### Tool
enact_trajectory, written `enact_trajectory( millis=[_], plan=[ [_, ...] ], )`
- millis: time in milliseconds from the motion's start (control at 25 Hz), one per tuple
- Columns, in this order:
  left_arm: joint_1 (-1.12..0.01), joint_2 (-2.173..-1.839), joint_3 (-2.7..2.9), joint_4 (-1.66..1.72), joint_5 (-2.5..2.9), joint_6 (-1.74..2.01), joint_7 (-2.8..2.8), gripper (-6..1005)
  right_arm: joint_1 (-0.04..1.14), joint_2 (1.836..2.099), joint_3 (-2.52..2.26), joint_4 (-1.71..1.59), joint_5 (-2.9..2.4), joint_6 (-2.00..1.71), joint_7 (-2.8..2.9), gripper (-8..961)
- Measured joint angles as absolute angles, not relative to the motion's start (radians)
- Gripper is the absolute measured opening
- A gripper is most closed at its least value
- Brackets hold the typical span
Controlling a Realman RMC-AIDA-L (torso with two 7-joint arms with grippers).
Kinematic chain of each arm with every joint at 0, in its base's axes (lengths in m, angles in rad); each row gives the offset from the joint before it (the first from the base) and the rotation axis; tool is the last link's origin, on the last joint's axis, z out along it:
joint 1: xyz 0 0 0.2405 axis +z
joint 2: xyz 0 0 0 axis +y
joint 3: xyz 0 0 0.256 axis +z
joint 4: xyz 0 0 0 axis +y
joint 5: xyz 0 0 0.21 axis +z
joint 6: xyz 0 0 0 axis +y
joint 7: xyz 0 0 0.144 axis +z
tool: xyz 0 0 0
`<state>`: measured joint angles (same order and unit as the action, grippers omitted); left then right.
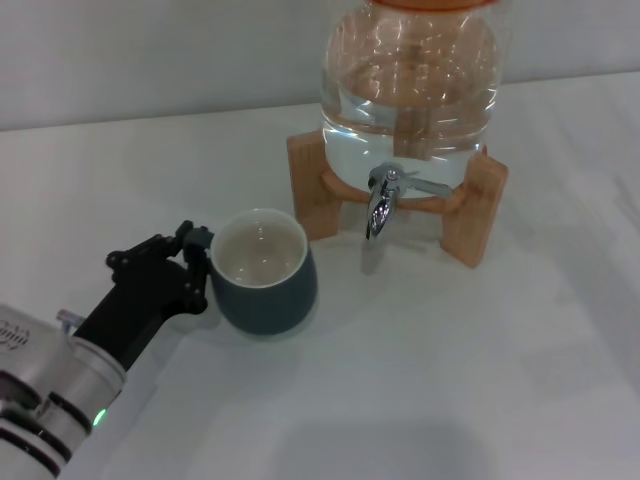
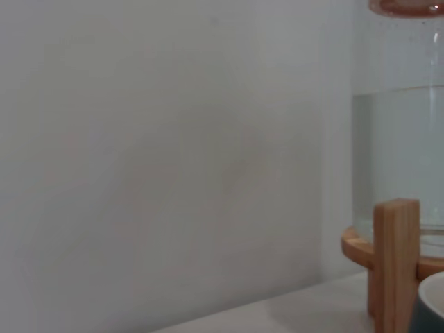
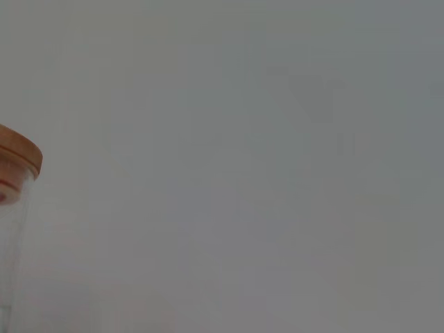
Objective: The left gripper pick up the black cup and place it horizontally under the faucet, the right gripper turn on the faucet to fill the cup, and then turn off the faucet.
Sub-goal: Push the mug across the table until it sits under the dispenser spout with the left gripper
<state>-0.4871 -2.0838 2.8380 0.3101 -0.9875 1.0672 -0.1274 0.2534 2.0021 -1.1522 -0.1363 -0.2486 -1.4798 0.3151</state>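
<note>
The black cup (image 1: 262, 275) is held upright just above the white table, to the left of and a little nearer than the faucet (image 1: 381, 205). Its cream inside shows and its handle is hidden. My left gripper (image 1: 195, 265) reaches in from the lower left, and its black fingers (image 1: 198, 240) are closed on the cup's left side. An edge of the cup also shows in the left wrist view (image 2: 431, 312). The chrome faucet sticks out of the clear water jar (image 1: 410, 80), with its thin lever pointing right. My right gripper is out of view.
The jar sits on a wooden stand (image 1: 470, 215) at the back of the white table (image 1: 450, 380), close to a pale wall. The stand (image 2: 395, 263) and jar (image 2: 399, 152) show in the left wrist view. The jar's orange lid (image 3: 17, 156) shows in the right wrist view.
</note>
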Motion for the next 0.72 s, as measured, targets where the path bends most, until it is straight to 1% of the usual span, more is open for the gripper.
enact_trajectory(
  millis=[720],
  plan=[
    [-0.564,-2.089,2.839,0.333,-0.877,0.976,-0.211,113,0.253,2.006,-1.168,-0.132,-0.25,-1.505,0.319,868]
  ],
)
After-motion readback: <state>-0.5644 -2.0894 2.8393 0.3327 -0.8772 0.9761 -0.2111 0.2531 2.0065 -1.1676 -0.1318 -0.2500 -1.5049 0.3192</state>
